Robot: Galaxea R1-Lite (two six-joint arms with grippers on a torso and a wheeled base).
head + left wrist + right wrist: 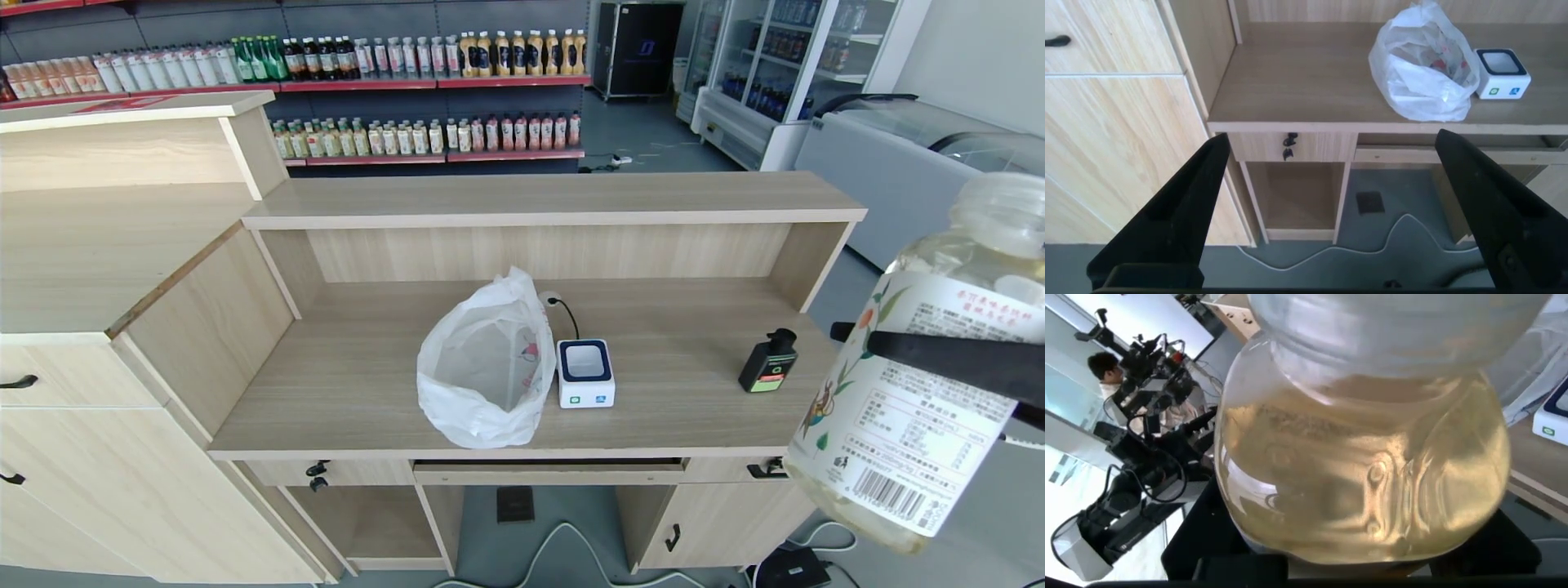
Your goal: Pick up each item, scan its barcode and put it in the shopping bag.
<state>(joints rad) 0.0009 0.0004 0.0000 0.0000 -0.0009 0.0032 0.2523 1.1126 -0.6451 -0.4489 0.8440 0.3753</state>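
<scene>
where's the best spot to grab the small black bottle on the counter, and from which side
Likely the wide labelled body of the small black bottle, below its narrow pump top, coming in level from the open front edge of the counter. It stands upright with bare wood around it, and a raised shelf board sits behind.

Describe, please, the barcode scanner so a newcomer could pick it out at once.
Look at the wooden counter. Near its middle stands a white shopping bag, with the scanner just to its right. It is the small white cube with a dark-framed top.
</scene>
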